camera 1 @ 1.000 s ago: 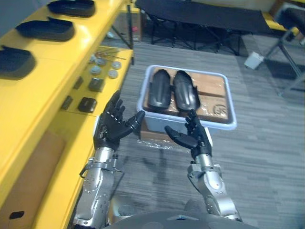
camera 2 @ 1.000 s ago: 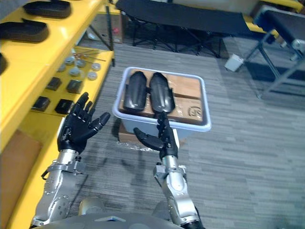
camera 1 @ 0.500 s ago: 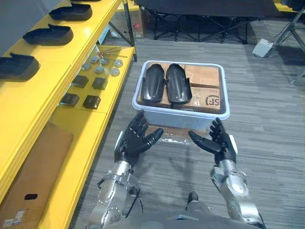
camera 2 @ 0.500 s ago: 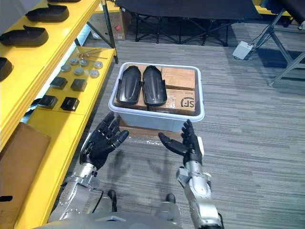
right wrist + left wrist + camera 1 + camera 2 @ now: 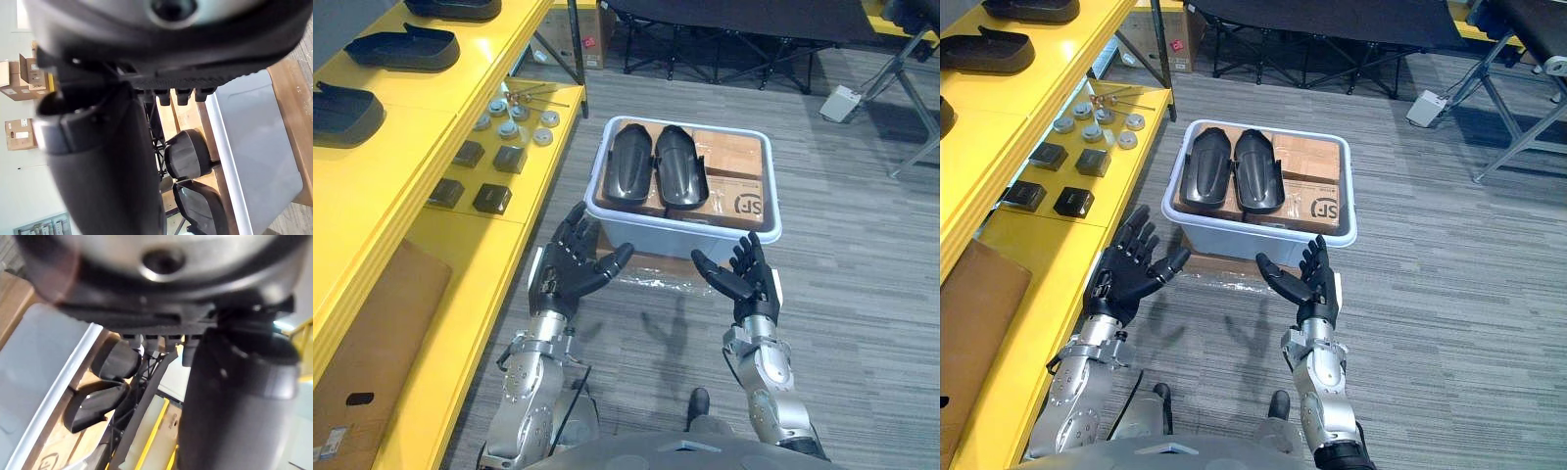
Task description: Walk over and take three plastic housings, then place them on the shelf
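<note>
A yellow shelf (image 5: 382,186) runs along the robot's left. Its upper level carries black plastic housings (image 5: 401,47) in a row. Its lower level carries small black blocks (image 5: 492,198), a cluster of round metal discs (image 5: 509,127) and, nearer, a flat cardboard sheet (image 5: 367,333). Beside the shelf, on the grey floor (image 5: 862,255), a pale bin (image 5: 636,227) sits on a flat brown board (image 5: 1219,262).

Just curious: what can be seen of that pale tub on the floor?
The pale plastic tub, rectangular with a rolled rim, stands on a brown board by the yellow shelf. Two black housings lie side by side on cardboard boxes inside. The open left hand and right hand hover short of it.
</note>
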